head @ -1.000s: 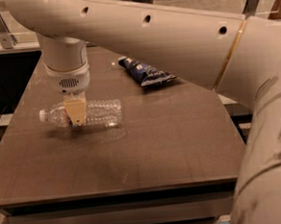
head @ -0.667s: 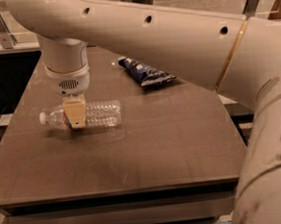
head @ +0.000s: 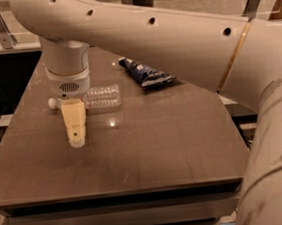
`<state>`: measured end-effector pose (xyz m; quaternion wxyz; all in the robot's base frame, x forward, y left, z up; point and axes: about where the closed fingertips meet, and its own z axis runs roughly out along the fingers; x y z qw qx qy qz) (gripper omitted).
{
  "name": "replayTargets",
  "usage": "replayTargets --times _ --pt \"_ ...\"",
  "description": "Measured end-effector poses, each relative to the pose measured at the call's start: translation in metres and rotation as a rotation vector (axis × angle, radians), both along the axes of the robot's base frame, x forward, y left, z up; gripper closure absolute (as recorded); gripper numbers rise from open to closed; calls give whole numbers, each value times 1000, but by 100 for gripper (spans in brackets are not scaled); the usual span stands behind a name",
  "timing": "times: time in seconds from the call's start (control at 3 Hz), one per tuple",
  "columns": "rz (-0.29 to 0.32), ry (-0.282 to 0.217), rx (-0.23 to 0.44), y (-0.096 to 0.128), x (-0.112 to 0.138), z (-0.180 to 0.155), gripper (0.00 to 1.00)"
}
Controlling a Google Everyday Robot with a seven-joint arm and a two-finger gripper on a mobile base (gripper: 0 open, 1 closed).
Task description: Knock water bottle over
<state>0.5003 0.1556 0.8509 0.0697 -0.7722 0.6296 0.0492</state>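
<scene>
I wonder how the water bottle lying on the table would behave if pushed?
The water bottle looks clear and possibly empty, so probably light. Lying on its side on the smooth table, its round body would likely roll, not tip. The gripper hangs just in front of its cap end.

I see a dark brown table (head: 172,146) with a shiny top. A small clear plastic water bottle (head: 102,96) with a white cap lies on its side in the upper left. A crinkly blue chip bag (head: 145,73) lies flat near the top middle, apart from it. My gripper (head: 76,136) hangs over the table, just below the bottle.
</scene>
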Motion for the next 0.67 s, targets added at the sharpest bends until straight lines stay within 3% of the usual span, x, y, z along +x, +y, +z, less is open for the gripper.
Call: replayTargets --times 0.67 --pt "12 15 27 5 -3 -2 0"
